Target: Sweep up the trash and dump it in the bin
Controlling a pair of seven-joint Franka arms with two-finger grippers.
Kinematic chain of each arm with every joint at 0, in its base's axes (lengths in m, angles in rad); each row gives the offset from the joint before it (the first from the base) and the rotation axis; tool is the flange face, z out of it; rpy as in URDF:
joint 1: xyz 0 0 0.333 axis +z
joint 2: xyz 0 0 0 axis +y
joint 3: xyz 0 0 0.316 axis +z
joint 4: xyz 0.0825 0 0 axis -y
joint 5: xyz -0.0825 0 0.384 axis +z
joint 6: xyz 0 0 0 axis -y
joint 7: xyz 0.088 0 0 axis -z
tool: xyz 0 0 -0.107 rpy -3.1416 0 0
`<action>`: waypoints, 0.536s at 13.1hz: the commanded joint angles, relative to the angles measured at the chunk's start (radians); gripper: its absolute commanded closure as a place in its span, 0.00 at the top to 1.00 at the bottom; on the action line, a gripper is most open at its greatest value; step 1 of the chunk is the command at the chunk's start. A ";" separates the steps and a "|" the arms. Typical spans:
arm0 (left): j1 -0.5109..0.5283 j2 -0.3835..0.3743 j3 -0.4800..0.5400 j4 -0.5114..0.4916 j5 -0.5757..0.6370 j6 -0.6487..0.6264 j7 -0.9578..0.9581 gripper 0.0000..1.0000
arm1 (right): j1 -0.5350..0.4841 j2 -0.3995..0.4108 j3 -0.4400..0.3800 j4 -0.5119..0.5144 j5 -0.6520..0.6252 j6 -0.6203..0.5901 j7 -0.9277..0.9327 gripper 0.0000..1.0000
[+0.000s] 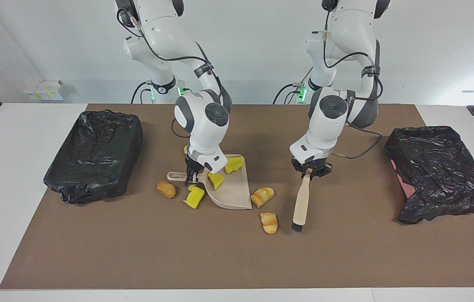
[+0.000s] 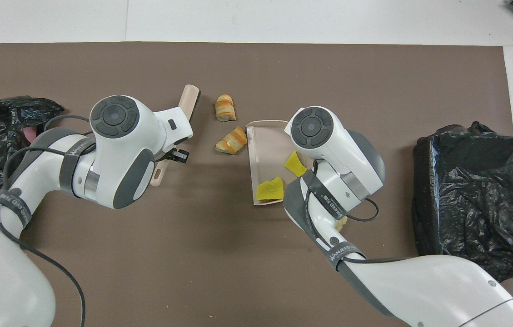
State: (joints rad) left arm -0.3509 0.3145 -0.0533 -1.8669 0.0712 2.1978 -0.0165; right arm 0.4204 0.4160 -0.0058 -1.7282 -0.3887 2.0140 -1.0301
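My right gripper (image 1: 192, 178) is shut on the handle of the beige dustpan (image 1: 232, 191), which rests on the mat with two yellow sponge chunks (image 2: 270, 188) of trash in it. A third yellow chunk (image 1: 195, 197) and a brown lump (image 1: 166, 189) lie beside the pan toward the right arm's end. One croissant-like piece (image 1: 262, 196) sits at the pan's open lip, another (image 1: 269, 222) farther from the robots. My left gripper (image 1: 310, 171) is shut on the beige brush (image 1: 302, 201), its bristles low over the mat beside the farther piece.
A black bag-lined bin (image 1: 94, 155) stands at the right arm's end of the brown mat, a second one (image 1: 442, 172) at the left arm's end. A small tan bit (image 2: 340, 222) peeks out under the right arm.
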 commanded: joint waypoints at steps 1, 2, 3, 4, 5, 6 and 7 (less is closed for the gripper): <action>-0.049 0.069 -0.002 0.040 0.048 0.020 0.001 0.00 | -0.019 -0.005 0.007 -0.014 -0.002 0.017 -0.019 0.00; -0.066 0.068 -0.003 0.035 0.056 0.008 0.001 0.00 | -0.019 -0.005 0.007 -0.014 -0.002 0.017 -0.019 0.00; -0.097 0.063 -0.003 0.034 0.065 -0.013 0.003 0.00 | -0.020 -0.005 0.007 -0.014 -0.002 0.017 -0.019 0.00; -0.105 0.057 -0.006 0.032 0.065 -0.042 0.010 0.00 | -0.020 -0.005 0.007 -0.014 -0.002 0.017 -0.019 0.00; -0.121 0.049 -0.008 0.031 0.065 -0.070 0.026 0.00 | -0.020 -0.005 0.007 -0.014 -0.002 0.017 -0.019 0.00; -0.138 0.037 -0.010 0.026 0.064 -0.105 0.050 0.00 | -0.022 -0.005 0.007 -0.014 -0.002 0.017 -0.018 0.00; -0.154 0.022 -0.011 0.020 0.064 -0.131 0.064 0.00 | -0.022 -0.005 0.007 -0.014 -0.001 0.017 -0.018 0.00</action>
State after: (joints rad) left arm -0.4729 0.3640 -0.0717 -1.8432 0.1219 2.1334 0.0068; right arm 0.4154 0.4160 -0.0057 -1.7287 -0.3887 2.0139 -1.0301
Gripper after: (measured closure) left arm 0.731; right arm 0.678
